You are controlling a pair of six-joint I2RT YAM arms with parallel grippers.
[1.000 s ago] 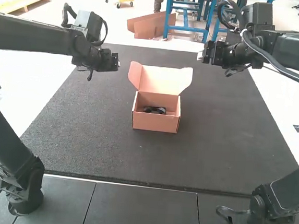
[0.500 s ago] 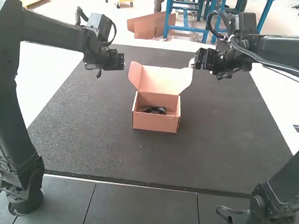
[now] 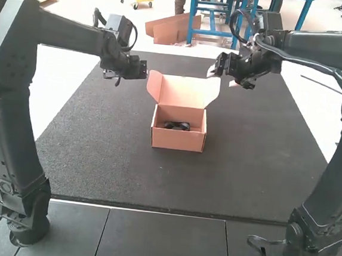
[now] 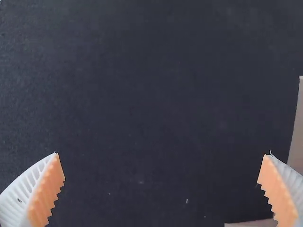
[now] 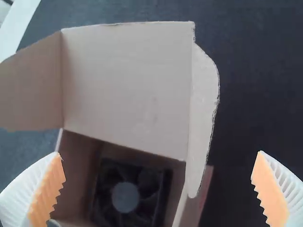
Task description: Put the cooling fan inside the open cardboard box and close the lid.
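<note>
The cardboard box [image 3: 178,134] sits in the middle of a black mat [image 3: 91,145] on the desk [image 3: 161,241]. The box is open. Its lid [image 3: 183,92] stands up at the back of the box, with a small flap sticking out on each side.

The cooling fan [image 3: 177,126] is inside the box. It lies flat at the bottom. It is black and has a round middle.

The left tool [image 3: 140,70] hangs in the air next to the box, just beside the left flap of the lid and about as high as the lid. I cannot tell if it touches the flap. Its two fingers are spread wide apart, and there is nothing between them. In the left wrist view, the orange pads [image 4: 46,187] sit far from each other, with the black mat under them and a thin edge of the box off to one side.

The right tool [image 3: 217,70] hangs in the air by the top right corner of the lid, behind the box and higher than the fan. Its fingers are spread wide too, and it holds nothing. In the right wrist view, the lid and the fan in the box lie between and below its two orange pads [image 5: 267,189].

Neither tool touches the fan.
</note>
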